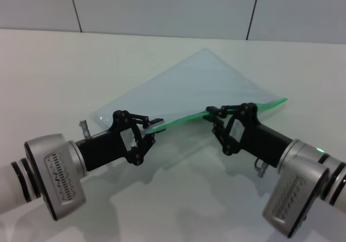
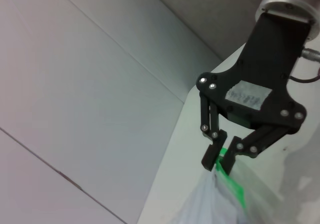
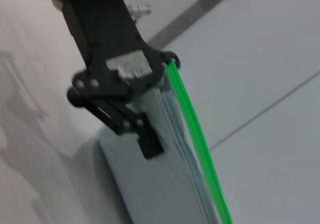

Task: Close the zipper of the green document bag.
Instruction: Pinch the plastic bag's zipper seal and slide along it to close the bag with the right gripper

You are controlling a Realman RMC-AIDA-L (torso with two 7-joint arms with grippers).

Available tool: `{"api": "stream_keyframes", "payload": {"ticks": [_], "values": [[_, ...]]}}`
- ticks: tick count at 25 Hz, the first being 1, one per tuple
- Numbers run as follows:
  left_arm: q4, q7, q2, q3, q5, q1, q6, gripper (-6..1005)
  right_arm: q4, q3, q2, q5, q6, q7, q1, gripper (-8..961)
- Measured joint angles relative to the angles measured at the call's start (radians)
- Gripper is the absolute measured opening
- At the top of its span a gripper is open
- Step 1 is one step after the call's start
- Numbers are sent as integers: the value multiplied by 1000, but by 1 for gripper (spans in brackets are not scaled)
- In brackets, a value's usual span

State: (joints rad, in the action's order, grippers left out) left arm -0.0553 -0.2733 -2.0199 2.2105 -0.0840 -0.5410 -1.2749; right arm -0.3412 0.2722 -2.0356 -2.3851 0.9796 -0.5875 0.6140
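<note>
The green document bag (image 1: 189, 85) is a translucent pale pouch, lying on the table at its far corner and held up along its near edge. That edge carries the bright green zipper (image 1: 254, 106). My left gripper (image 1: 153, 125) is shut on the bag's left end, where the strip ends. In the right wrist view one of its fingers (image 3: 150, 145) presses the pouch (image 3: 165, 184) beside the zipper (image 3: 200, 139). My right gripper (image 1: 212, 114) is shut on the zipper about midway along. The left wrist view shows my left gripper pinching the green strip (image 2: 235, 186). I cannot make out the slider.
The white table (image 1: 54, 69) runs back to a pale panelled wall (image 1: 162, 4). Both forearms reach in low over the table's near side, left (image 1: 54, 172) and right (image 1: 297, 182).
</note>
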Motion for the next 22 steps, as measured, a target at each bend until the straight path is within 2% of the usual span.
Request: {"api": "stream_keyframes", "payload": {"ticks": [9, 22], "values": [[0, 0, -2, 0, -8, 2, -2, 97, 55, 97, -1, 29, -26, -1, -28, 95], [0, -1, -2, 0, -8, 9, -8, 105, 181, 102, -1, 240, -26, -2, -37, 101]]}}
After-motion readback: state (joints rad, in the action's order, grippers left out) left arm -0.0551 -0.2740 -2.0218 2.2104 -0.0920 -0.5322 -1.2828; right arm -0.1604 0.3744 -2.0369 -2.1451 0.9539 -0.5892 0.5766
